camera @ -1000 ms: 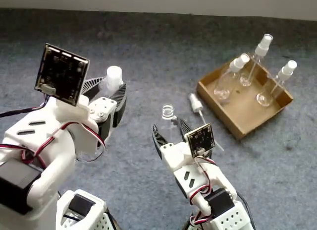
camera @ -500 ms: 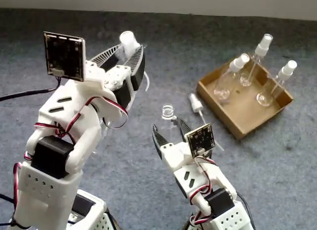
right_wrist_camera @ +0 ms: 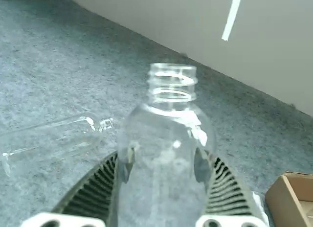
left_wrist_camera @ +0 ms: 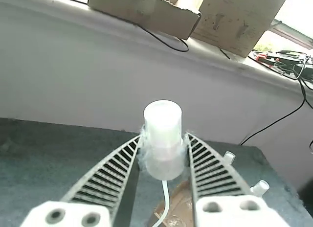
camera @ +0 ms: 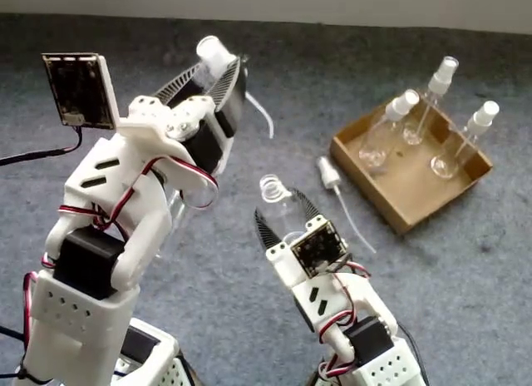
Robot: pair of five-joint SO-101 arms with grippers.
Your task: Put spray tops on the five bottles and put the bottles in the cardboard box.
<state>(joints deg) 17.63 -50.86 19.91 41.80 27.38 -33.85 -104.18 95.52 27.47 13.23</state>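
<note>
**Spray top held aloft, open bottle gripped upright**

A white spray top (left_wrist_camera: pixel 163 134) is held in the left tool (camera: pixel 218 66), whose two ribbed fingers are closed narrowly on the sides of the top. The left tool is raised above the tabletop (camera: pixel 465 261), over its far left part. A thin white tube (camera: pixel 259 116) is seen hanging from the spray top and curving down toward the middle of the tabletop.

A clear bottle (right_wrist_camera: pixel 166 139) is gripped by the right tool (camera: pixel 283 210) near the middle of the tabletop, toward the near edge. The bottle is held roughly upright, and its threaded neck is left open. The fingers of the right tool are pressed against the bottle's body on both sides.

A loose top (camera: pixel 330 174) is laid flat on the tabletop between the right tool and the box (camera: pixel 407 195), with its tube pointed toward the near edge. The box is placed toward the right edge of the tabletop. Three capped bottles (camera: pixel 382 132) are stood inside it, leaning along its far side.

A second open bottle, the lying bottle (right_wrist_camera: pixel 49 136), is seen on its side on the tabletop beside the right tool
</note>
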